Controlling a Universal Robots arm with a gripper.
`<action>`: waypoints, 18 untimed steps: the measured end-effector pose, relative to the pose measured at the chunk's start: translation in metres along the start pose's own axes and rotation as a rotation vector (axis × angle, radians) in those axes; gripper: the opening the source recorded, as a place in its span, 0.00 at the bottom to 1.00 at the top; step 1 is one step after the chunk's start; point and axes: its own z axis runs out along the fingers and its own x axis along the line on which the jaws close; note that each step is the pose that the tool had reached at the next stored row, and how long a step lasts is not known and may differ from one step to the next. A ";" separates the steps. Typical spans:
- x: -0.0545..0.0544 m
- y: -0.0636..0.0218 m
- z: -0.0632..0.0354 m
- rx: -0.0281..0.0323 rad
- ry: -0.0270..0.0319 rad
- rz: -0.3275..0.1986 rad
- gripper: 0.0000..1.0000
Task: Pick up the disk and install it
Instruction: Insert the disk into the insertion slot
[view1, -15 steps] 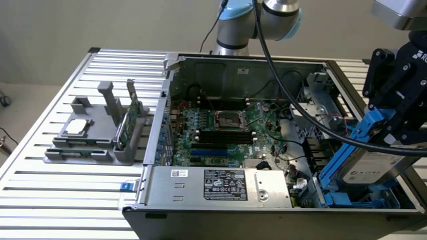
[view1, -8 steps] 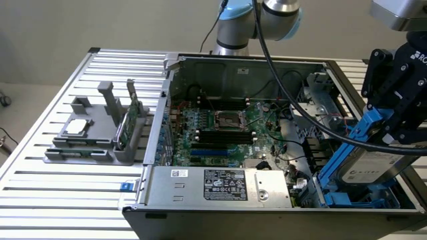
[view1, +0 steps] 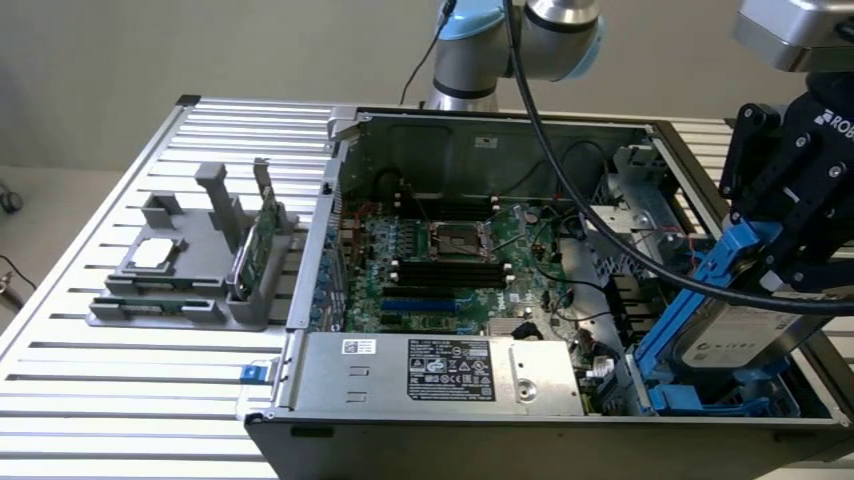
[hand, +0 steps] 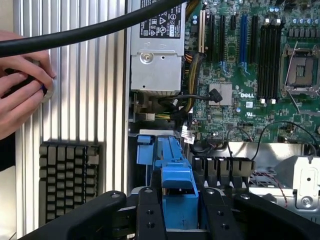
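Note:
The disk (view1: 731, 335), a silver drive in a blue plastic frame, hangs tilted over the drive bay (view1: 701, 402) at the exterior view's right end of the open computer case. My gripper (view1: 790, 262) is shut on its upper end. In the wrist view the black fingers (hand: 150, 212) clamp the disk's blue frame (hand: 179, 192) from both sides, with my gripper (hand: 181, 212) above the blue bay rails (hand: 150, 150). The lower end of the disk sits down among the bay's blue parts; I cannot tell whether it touches them.
The case holds a green motherboard (view1: 447, 255) and a silver power supply (view1: 434, 370). A grey holder (view1: 187, 270) with a chip and a green card stands on the slatted table at the exterior view's left. A person's hand (hand: 22, 90) and a keyboard (hand: 67, 180) lie beside the case. A black cable (hand: 90, 32) crosses overhead.

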 end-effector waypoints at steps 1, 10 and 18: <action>0.000 0.0000 0.0004 0.0000 0.0002 0.000 0.33; -0.001 -0.0002 0.0048 0.0000 0.0000 0.000 0.33; -0.001 -0.0004 0.0106 0.0001 0.0002 0.000 0.33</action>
